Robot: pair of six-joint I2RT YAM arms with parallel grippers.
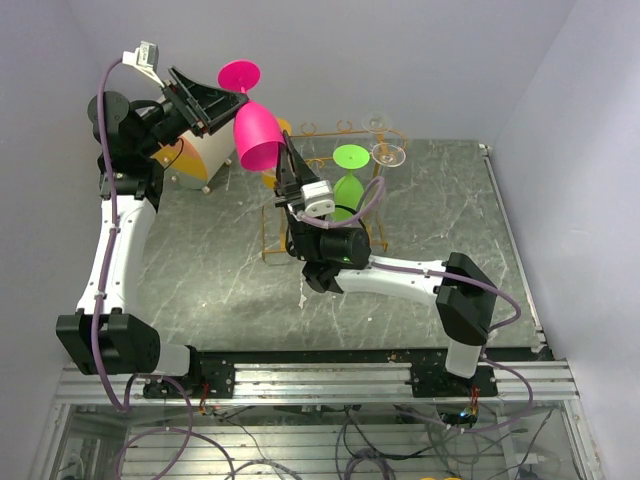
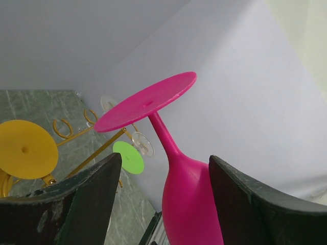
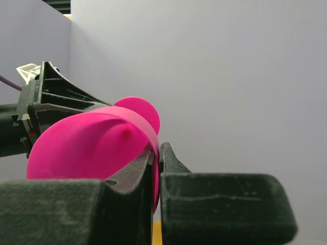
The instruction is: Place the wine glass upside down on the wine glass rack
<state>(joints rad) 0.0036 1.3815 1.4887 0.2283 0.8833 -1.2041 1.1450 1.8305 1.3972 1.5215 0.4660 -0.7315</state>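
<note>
- Wine glass (image 1: 252, 135), pink, is up in the air and upside down, with its foot on top and its stem leaning slightly.
- Right claw (image 3: 157, 163) is clamped on the rim of the bowl from below.
- Left claw (image 1: 228, 105) has its fingers apart on either side of the bowl. A gap shows on one side, so it does not appear to grip.
- Rack (image 1: 267, 235) of gold wire stands on the surface (image 1: 220, 250), just below and to the right of the glass. The right arm is nearer and seems best placed to carry the glass across.
</note>
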